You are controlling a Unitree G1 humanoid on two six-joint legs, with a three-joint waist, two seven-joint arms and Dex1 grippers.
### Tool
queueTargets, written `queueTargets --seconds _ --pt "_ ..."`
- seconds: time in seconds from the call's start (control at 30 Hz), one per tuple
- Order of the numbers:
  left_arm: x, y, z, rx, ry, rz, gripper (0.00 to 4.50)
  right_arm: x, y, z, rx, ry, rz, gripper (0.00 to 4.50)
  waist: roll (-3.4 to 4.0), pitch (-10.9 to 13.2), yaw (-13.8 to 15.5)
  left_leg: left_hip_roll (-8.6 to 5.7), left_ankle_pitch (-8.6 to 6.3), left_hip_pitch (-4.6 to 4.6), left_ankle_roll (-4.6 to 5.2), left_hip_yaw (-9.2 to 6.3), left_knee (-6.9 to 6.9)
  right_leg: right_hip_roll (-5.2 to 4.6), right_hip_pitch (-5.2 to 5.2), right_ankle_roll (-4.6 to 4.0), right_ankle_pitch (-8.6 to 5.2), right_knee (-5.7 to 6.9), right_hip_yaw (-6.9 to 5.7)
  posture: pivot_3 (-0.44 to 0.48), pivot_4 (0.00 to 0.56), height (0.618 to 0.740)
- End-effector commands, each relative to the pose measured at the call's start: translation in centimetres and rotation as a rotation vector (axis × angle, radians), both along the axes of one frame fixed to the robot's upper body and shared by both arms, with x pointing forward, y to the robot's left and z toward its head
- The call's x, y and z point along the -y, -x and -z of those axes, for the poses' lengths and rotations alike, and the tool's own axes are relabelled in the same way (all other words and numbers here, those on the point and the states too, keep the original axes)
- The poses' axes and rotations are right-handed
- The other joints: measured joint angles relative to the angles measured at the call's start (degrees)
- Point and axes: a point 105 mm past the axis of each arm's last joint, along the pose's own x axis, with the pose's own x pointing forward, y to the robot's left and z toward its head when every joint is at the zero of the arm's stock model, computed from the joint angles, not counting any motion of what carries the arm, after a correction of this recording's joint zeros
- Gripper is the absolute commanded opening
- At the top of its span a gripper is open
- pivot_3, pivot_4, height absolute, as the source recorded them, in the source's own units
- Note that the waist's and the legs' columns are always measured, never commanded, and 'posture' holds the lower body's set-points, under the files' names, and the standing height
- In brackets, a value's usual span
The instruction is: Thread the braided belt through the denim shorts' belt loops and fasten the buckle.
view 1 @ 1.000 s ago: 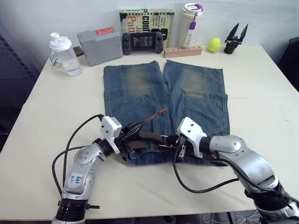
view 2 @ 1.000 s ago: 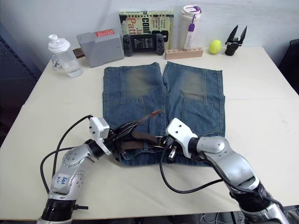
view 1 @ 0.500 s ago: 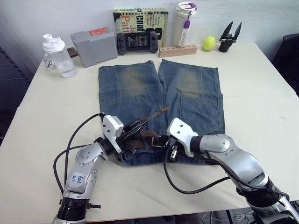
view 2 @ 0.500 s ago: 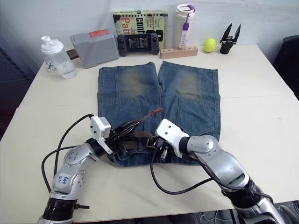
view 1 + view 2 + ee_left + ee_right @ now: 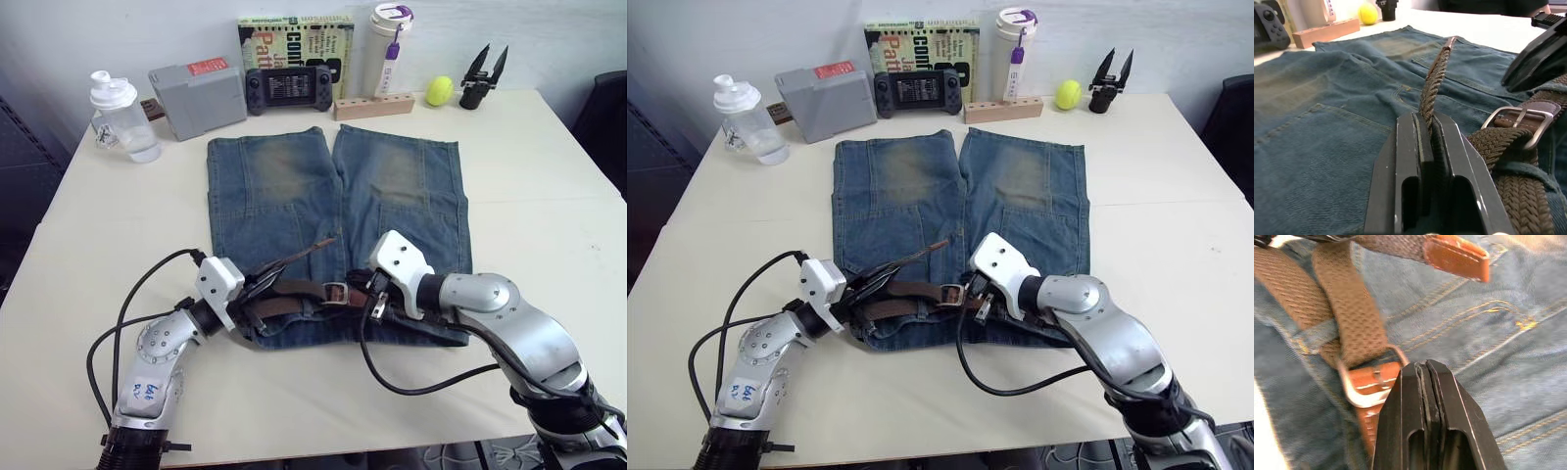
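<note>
Left gripper (image 5: 1426, 142) is pinching the braided belt (image 5: 294, 291) at the waistband of the denim shorts (image 5: 284, 196), lower middle of the frame. Right gripper (image 5: 1425, 377) is pressed together with nothing in it, just beside the buckle (image 5: 336, 292). The right wrist view adds the tan tip (image 5: 1454, 254) raised above the denim.

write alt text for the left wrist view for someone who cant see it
The left end effector is shut on the braided belt, whose free end rises away over the denim shorts. Beside it, the belt passes through the silver buckle.
</note>
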Motion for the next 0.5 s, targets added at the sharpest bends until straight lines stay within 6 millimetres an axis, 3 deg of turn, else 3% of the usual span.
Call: queueTargets --seconds 0.03,0.2,0.37,0.5 --pt "0.0 0.3 -0.4 0.039 -0.009 -0.002 0.0 0.2 0.6 -0.3 0.005 0.004 -0.008 0.08 0.0 0.0 0.0 0.0 0.0 0.0 0.0 -0.01 0.01 0.0 0.0 0.0 0.0 0.01 0.0 0.0 0.15 0.722" --pt "0.4 0.4 -0.4 0.041 -0.007 0.008 0.0 0.2 0.4 0.7 -0.017 0.024 0.015 0.08 0.0 0.0 0.0 -0.01 0.0 0.0 0.01 0.0 0.0 -0.01 0.0 0.0 0.0 0.01 0.0 0.0 0.15 0.722" --pt "0.5 0.5 -0.3 0.039 -0.007 0.015 0.0 1.2 -0.2 0.7 -0.016 0.032 0.059 0.08 0.0 0.0 0.0 -0.02 0.0 0.0 0.01 0.0 0.01 -0.02 0.0 0.0 0.0 0.01 0.0 0.0 0.15 0.722" --pt "0.5 0.4 -0.3 0.04 -0.012 0.017 0.0 0.9 0.0 0.7 -0.017 0.029 0.046 0.08 0.0 0.0 0.0 -0.01 0.0 0.0 0.01 0.0 0.0 -0.01 0.0 0.0 0.0 0.01 0.0 0.0 0.15 0.722"
